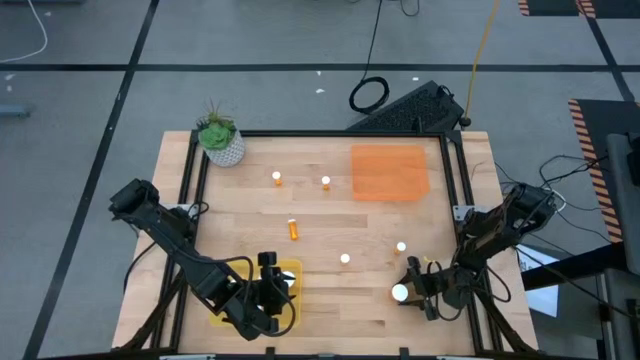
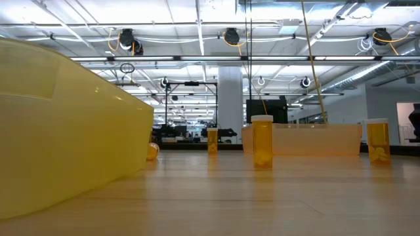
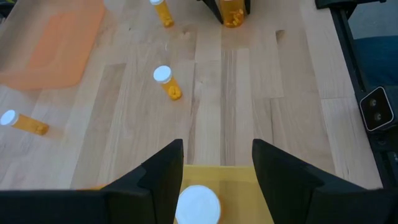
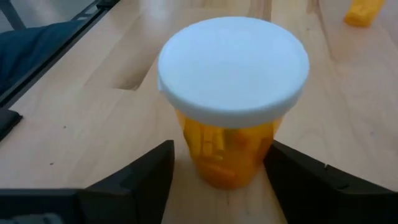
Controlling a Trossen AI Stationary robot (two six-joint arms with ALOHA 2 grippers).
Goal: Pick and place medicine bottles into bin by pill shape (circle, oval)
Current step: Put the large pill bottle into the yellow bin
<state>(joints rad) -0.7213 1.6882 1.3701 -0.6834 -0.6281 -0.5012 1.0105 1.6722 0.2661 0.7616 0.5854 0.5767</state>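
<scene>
A wide-capped bottle (image 4: pixel 233 99) stands between the spread fingers of the right gripper (image 4: pixel 217 171) (untouched); left gripper (image 3: pixel 217 168) open over the yellow tray (image 3: pixel 217 177).

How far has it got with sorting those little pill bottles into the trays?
Barely started. One bottle appears to sit in the yellow tray, between the left gripper's open fingers; none shows in the orange tray. In hand: the right gripper straddles a wide-capped bottle standing on the table, not yet lifted. Left: five more bottles, one lying down.
</scene>
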